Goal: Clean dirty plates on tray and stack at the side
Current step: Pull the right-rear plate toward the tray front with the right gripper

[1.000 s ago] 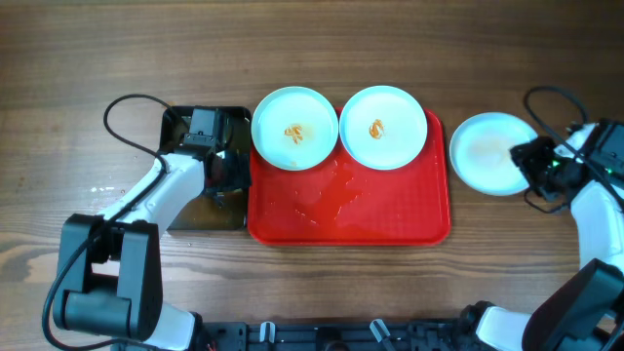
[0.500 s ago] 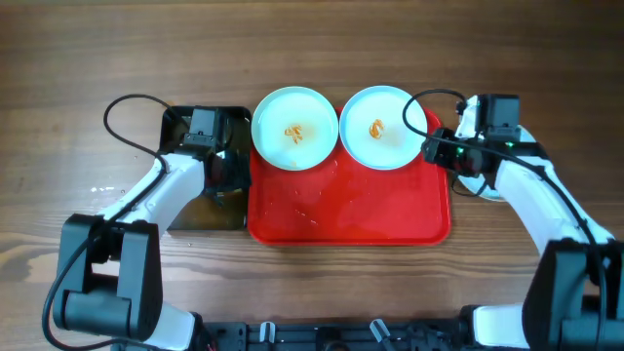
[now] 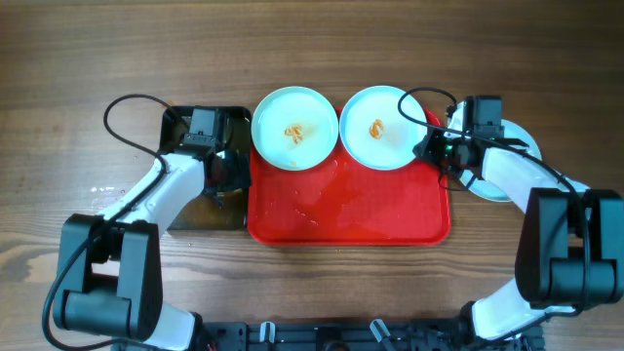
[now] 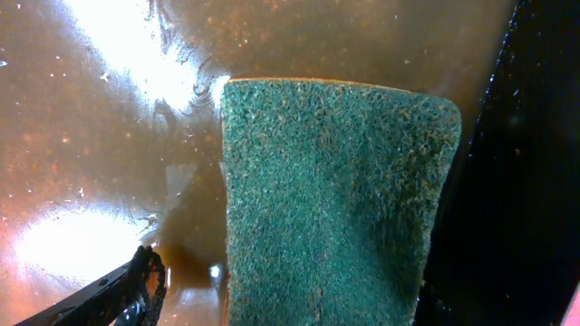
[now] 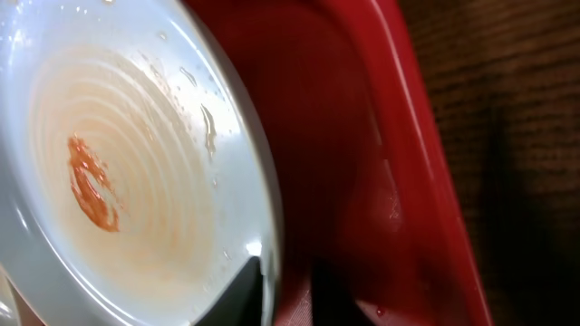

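Though its fingertips are cropped, the right gripper (image 3: 427,148) straddles a plate (image 5: 136,181) rim; whether pinching, I cannot tell.

Left arm (image 3: 161,195) reaches up from its base at the near left corner and bends in toward the middle, wrist turned so the left gripper (image 3: 232,174) points down. Its wrist cam only catches one dark fingertip (image 4: 136,288) low in the corner, so I can't tell how its jaws stand. Right arm (image 3: 512,171) is folded tight, elbow out to the right, forearm stretched leftward. The right gripper (image 3: 430,148) points left; its fingertips (image 5: 243,282) sit close together, but I can't tell if they're clamped.
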You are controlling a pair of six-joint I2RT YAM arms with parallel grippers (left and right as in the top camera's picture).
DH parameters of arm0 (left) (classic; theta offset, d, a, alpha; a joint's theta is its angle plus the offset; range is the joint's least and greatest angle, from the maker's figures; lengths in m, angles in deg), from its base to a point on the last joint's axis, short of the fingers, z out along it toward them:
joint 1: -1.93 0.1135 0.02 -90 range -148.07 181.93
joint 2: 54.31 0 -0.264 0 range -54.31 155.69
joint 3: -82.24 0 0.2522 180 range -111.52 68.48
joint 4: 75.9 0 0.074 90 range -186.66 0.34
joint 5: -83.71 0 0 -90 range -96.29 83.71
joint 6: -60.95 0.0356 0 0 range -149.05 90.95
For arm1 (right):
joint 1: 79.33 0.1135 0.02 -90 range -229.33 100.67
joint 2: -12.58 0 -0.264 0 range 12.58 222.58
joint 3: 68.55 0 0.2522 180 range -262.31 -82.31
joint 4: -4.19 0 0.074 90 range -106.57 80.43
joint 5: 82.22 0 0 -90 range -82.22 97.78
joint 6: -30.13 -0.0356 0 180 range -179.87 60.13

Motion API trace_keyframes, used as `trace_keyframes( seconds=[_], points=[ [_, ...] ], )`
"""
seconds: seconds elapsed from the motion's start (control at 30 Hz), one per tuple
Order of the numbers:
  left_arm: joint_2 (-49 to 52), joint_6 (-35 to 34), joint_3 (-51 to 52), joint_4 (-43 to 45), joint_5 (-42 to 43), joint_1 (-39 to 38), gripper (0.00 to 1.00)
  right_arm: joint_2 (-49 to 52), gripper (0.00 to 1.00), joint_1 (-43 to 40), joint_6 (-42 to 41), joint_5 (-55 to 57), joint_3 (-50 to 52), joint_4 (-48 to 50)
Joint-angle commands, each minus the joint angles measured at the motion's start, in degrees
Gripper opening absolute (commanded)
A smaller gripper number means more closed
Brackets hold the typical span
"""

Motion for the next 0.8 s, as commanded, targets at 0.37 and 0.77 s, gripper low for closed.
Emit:
trace_keyframes(
  seconds=[0.37,0.77],
  points=[
    [-1.0,-0.1,-0.1,0.3,1.6,-0.2,0.87,-13.6,0.04,0.4,7.8,1.2,0.2,-22.5],
    [-1.0,-0.1,-0.1,3.0,1.8,-0.2,0.79,-13.2,0.04,10.9,8.6,6.1,1.7,-26.0]
  ],
)
